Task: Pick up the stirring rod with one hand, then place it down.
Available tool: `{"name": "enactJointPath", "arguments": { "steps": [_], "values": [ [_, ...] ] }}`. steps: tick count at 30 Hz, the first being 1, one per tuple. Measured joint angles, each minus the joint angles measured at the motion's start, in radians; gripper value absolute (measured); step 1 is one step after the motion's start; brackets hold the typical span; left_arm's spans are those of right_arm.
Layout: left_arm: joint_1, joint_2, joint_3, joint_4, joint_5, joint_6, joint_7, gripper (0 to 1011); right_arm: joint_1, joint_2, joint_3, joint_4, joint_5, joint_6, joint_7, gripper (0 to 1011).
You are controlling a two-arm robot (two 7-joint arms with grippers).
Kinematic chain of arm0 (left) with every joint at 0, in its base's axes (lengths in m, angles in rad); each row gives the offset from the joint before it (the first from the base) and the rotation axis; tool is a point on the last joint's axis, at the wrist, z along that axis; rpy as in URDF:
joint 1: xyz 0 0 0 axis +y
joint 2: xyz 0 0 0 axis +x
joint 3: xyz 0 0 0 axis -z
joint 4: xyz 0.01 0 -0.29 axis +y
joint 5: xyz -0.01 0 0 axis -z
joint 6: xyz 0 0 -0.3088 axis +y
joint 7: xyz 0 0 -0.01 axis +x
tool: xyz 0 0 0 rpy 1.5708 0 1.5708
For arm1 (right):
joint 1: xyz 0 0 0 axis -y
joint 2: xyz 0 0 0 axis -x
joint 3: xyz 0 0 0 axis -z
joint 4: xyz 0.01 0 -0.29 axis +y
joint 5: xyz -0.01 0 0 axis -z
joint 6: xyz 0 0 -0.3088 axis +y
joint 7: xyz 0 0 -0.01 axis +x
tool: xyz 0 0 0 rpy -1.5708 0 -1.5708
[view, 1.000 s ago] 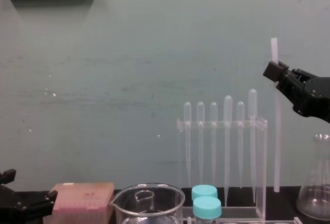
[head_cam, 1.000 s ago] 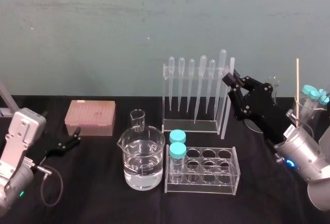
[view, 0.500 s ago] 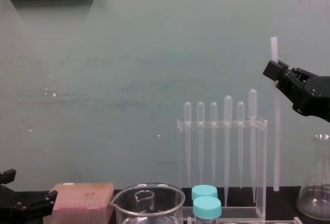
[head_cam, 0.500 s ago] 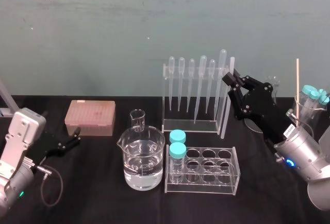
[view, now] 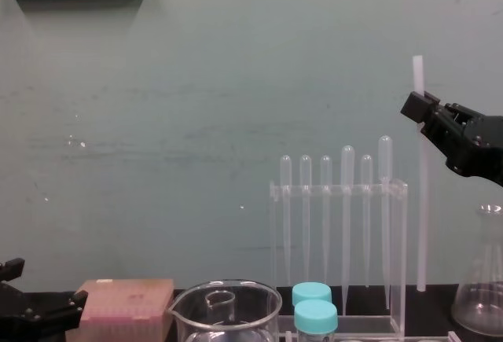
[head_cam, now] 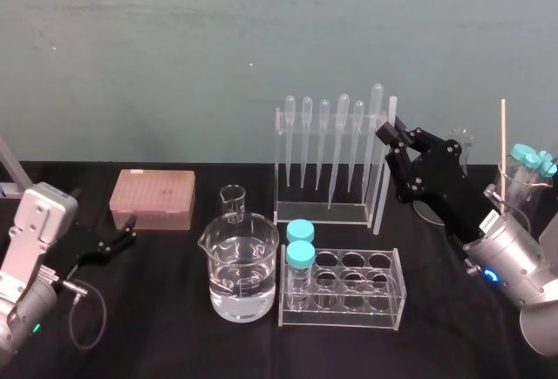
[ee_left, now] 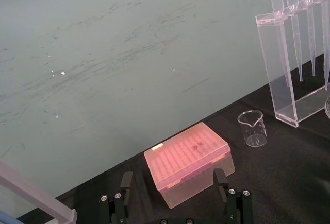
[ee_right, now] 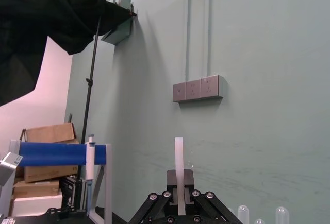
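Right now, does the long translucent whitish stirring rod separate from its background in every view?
Chest view: the long translucent whitish stirring rod, clamped upright in the right gripper, is faint but traceable against the pale green wall. Head view: it blends into the right edge of the clear acrylic pipette rack. Right wrist view: it stands out plainly. The left gripper sits parked, open, at far left.

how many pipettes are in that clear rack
6 pipettes, hanging bulbs-up in one row across the clear rack. The stirring rod gripped by the right gripper, just right of them, is not one. None seem hidden.
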Motion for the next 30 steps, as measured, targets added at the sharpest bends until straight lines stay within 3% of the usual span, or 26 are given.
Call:
{"name": "enactJointPath", "arguments": {
  "steps": [30],
  "values": [
    [0.0, 0.0, 0.0, 0.0, 0.0, 0.0, 0.0, 1000, 0.0, 0.0, 0.0, 0.0, 0.0, 0.0, 0.0, 64]
  ]
}}
